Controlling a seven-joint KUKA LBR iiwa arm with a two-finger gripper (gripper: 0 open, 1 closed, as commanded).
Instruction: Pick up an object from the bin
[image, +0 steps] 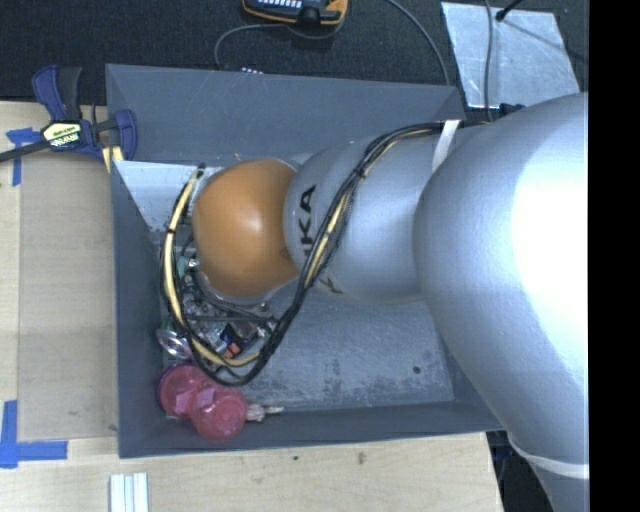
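The pink plastic toy lies lengthwise along the bin's near wall, just beside the gripper, whose opening I cannot tell

You've got the orange domed wrist cover and its looped black and yellow cables filling the left half of the grey metal bin. There's hardly any gap to the left wall. The pink rounded lump blocks the near-left corner, just below the cables, with a thin stick poking right from it. The bare bin floor to the right of that is open. The silver arm body overhangs the bin's right side.
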